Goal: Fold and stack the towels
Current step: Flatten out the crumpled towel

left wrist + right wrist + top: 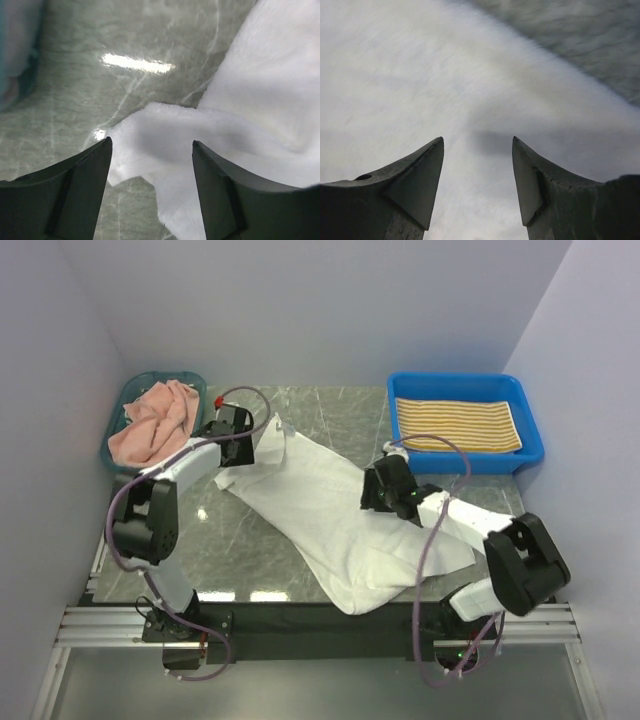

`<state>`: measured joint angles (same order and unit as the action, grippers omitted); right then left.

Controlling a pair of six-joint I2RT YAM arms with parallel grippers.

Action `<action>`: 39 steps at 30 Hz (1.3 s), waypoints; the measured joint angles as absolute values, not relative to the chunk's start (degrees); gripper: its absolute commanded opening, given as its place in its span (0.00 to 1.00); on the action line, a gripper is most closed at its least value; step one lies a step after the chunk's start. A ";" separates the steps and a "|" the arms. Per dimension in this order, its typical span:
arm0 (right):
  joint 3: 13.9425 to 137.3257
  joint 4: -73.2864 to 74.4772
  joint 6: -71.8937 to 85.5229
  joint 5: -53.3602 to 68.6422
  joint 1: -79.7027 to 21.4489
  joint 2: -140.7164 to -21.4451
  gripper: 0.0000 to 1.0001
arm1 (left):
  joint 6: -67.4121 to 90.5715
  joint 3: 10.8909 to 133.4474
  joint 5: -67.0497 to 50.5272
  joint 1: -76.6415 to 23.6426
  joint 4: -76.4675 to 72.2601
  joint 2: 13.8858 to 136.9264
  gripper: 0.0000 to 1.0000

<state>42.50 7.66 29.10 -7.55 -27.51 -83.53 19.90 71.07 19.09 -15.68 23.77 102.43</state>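
Near edge of tabletop, rt of ctr: one end of white towel reaches the edge, a corner lying on the dark strip there. Towel is opened out, not folded. It runs diagonally from near-right twd far-left, w/ soft creases and uneven edges.

Mid tabletop, rt side: R claw is low over the towel's rt long edge, abt halfway along. Wrist view shows both fingers spread. White pile fills the view under and betw them, nothing pinched. Bare marble shows at top-rt of that view. Whether the tips touch the cloth: can't tell.

Further back, left side: L claw is at the towel's far-left end. Wrist view shows fingers spread wide w/ a raised fold of the towel's corner betw them, not squeezed. Bare tabletop beyond, w/ lamp glare.

Far-left corner: teal basket w/ pink towel heaped inside, bunched up and spilling twd the near-right rim. Basket is just beside L claw.

Far-right corner: blue tray w/ yellow-and-white striped towel folded flat inside, covering most of the floor. Tray is apart from the white towel.
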 measured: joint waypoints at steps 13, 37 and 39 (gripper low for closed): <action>51.99 12.99 17.67 -6.72 -51.88 -90.83 0.43 | 22.20 61.10 21.78 -15.07 15.42 69.19 0.79; 82.70 22.11 19.18 -12.27 -33.52 -114.17 0.47 | 22.59 56.97 24.18 -12.40 14.46 67.05 0.79; 80.44 22.46 18.74 -11.77 -34.74 -110.50 0.52 | 23.38 56.99 21.76 -12.40 14.48 68.55 0.78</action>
<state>80.44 22.46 18.74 -11.77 -34.74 -110.50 23.38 56.99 21.76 -12.40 14.48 68.55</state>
